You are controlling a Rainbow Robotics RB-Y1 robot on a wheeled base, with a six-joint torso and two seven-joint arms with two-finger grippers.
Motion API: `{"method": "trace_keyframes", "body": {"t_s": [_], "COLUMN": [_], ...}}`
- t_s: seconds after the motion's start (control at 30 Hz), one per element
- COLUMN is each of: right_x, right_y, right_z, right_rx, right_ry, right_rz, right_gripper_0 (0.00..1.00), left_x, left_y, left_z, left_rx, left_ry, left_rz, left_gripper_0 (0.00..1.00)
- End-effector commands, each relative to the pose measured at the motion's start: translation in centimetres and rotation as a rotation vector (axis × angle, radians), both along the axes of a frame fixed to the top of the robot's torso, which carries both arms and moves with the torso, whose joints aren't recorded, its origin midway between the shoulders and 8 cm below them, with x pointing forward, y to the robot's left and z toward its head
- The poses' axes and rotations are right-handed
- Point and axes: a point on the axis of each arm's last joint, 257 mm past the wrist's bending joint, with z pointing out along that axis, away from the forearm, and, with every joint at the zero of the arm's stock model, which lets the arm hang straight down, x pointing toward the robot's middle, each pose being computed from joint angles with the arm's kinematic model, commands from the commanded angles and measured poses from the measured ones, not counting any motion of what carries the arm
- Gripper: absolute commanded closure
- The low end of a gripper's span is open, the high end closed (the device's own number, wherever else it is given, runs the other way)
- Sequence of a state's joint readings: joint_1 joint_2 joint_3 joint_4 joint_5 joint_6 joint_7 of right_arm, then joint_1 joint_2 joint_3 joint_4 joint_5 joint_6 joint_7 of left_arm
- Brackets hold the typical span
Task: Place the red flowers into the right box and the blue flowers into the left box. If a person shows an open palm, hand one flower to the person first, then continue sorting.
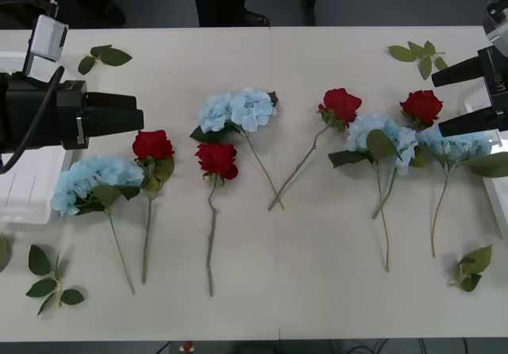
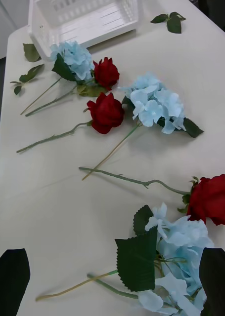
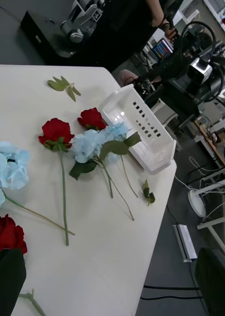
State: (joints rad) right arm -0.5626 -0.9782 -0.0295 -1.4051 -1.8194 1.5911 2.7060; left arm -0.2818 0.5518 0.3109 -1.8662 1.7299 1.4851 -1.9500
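Red roses: light, soft blooms; grip the thin stiff stems mid-table.
Blue hydrangeas: fluffy, crushable.
Left gripper: fingers apart, table's left edge.
Right gripper: fingers apart, right edge.

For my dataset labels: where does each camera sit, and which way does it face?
Front view: above the arms, looking down at the white table; black left gripper and right gripper show.
Right wrist view: on that wrist, facing the white slotted plastic bin; own fingers show.
Left wrist view: facing opposite, toward another white slotted box; own fingers.
All share one deep-red rose.
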Motion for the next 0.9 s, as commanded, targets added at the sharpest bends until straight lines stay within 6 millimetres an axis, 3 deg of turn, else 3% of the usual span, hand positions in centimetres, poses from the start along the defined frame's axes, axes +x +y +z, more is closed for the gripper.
{"method": "trace_keyframes", "body": {"t_s": [0.03,0.07,0.1,0.13,0.33,0.5,0.7,0.83,0.9], "right_x": [0.1,0.1,-0.9,-1.0,-0.7,-0.3,-0.4,-0.9,-1.1], "right_y": [0.3,0.3,1.0,1.2,0.1,-2.5,-4.8,-6.6,-7.0], "right_z": [1.2,1.2,-1.9,-2.4,-2.2,-3.7,-5.1,-5.9,-6.3], "right_rx": [-0.005,-0.005,0.011,0.018,-0.016,-0.126,-0.207,-0.271,-0.278], "right_ry": [-0.033,-0.033,0.041,0.053,0.042,0.047,0.168,0.288,0.330], "right_rz": [0.012,0.012,0.022,0.021,0.004,-0.038,-0.182,-0.385,-0.459], "right_gripper_0": [0.00,0.00,0.00,0.00,0.00,0.00,0.00,0.00,0.00], "left_x": [0.5,0.6,0.7,0.8,1.7,3.3,5.5,6.4,6.5], "left_y": [0.9,1.0,1.1,1.1,2.4,5.4,10.5,14.6,15.7], "left_z": [0.8,1.1,1.2,1.7,3.8,4.3,1.4,-3.4,-4.8], "left_rx": [0.027,0.031,0.035,0.041,0.067,0.115,0.227,0.338,0.369], "left_ry": [-0.002,-0.009,-0.013,-0.021,0.002,0.072,0.175,0.247,0.262], "left_rz": [0.026,0.028,0.027,0.027,0.076,0.206,0.417,0.588,0.643], "left_gripper_0": [0.00,0.00,0.00,0.00,0.00,0.00,0.00,0.00,0.00]}}
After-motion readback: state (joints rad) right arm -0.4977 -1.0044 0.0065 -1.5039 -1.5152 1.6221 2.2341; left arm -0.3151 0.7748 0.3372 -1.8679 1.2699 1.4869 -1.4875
